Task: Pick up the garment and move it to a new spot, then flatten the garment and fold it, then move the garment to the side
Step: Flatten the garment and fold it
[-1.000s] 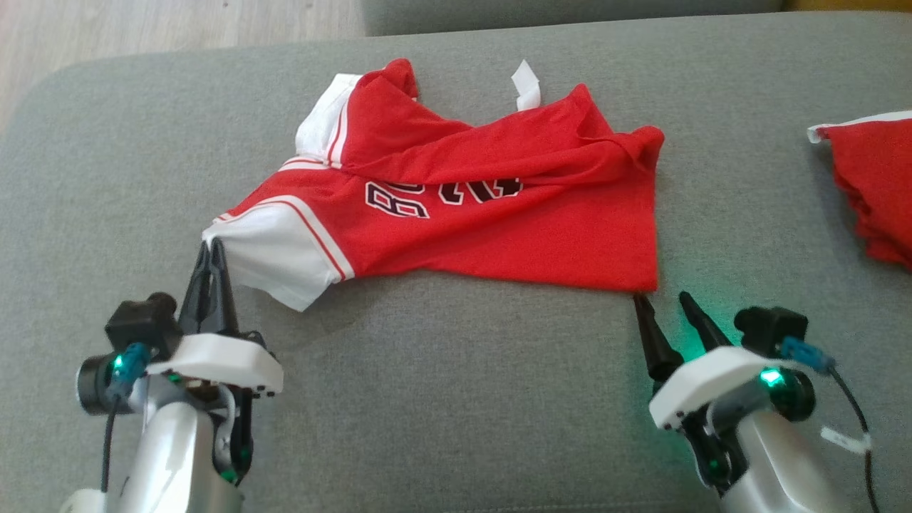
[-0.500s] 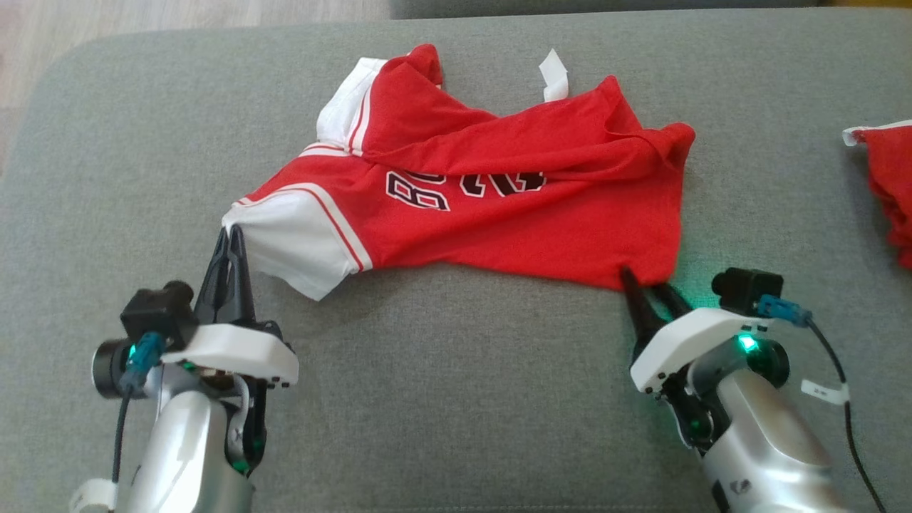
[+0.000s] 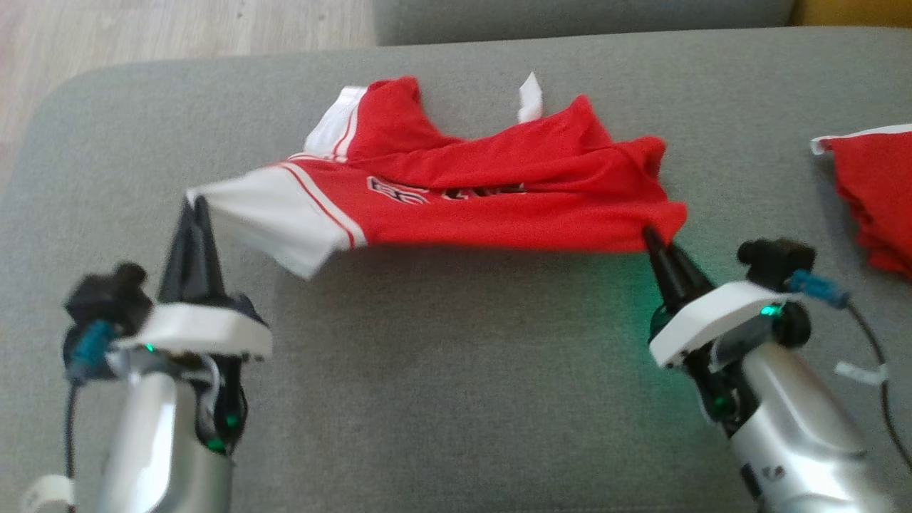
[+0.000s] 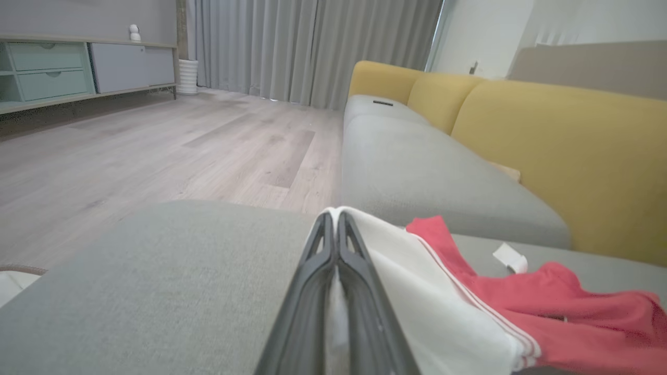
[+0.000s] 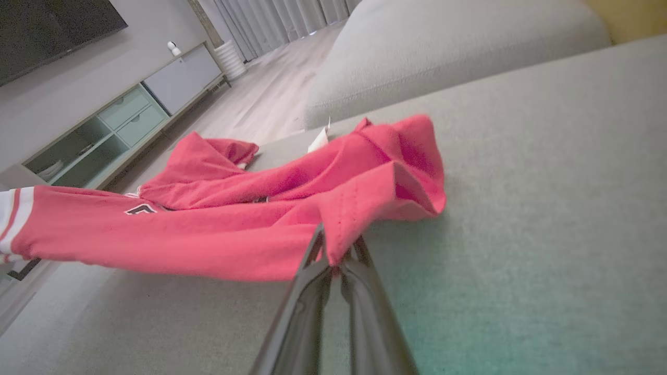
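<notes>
The garment is a red jersey with white sleeves and dark lettering, stretched across the grey sofa seat. My left gripper is shut on the corner of the white sleeve. My right gripper is shut on the red hem corner at the garment's right end. The near edge hangs lifted between the two grippers, while the far part with a white tag still rests on the cushion.
A second red cloth lies on the seat at the far right. Wooden floor lies beyond the cushion's far left edge. Another grey cushion and a yellow backrest stand behind the garment.
The right gripper moved onto the hem corner and closed on it. Both grippers have since risen, lifting the garment's near edge off the cushion. The head view shifted.
</notes>
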Controlling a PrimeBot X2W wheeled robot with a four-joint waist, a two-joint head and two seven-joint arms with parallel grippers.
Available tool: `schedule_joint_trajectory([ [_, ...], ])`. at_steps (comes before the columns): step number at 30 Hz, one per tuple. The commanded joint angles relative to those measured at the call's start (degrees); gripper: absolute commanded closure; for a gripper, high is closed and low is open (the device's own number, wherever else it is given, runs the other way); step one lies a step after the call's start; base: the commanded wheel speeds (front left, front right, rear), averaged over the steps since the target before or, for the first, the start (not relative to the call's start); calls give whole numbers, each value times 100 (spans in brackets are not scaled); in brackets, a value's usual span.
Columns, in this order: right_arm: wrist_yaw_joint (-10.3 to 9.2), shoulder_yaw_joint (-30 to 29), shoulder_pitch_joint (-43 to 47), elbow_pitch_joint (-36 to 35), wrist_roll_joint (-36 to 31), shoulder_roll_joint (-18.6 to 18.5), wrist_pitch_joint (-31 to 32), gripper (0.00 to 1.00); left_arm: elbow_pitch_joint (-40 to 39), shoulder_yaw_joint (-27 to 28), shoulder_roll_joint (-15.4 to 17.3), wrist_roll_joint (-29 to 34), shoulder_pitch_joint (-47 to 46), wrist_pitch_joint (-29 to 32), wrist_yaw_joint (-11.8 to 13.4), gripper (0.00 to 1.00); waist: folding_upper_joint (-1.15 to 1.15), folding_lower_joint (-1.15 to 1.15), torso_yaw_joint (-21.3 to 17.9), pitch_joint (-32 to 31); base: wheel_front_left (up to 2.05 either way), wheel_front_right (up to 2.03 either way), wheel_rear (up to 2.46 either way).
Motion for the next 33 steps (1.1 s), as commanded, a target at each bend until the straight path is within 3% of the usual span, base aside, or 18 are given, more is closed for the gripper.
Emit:
schedule_joint_trajectory([
  [1,-5,155,-231,-455,74,-160,-13,100,-338,288,95,-69,-461,-71,-47,100,0,0,-60,-81,0,0,0],
  [10,-5,201,-858,-1911,160,-901,508,100,-780,573,95,-480,-1401,-71,-369,100,0,0,-188,-427,0,0,0],
  [17,-5,54,-1348,-2633,160,-1098,888,100,-1014,714,122,-704,-2155,-69,-452,100,0,0,-253,-786,0,0,0],
  [26,-5,-706,-1103,-3620,42,-877,1725,100,-1915,895,266,-953,-2224,359,-363,100,0,0,-353,-1016,0,0,0],
  [33,-5,-1379,-914,-4377,-302,-534,2637,100,-2329,987,455,-1091,-2103,902,-303,100,0,0,-402,-561,0,0,0],
])
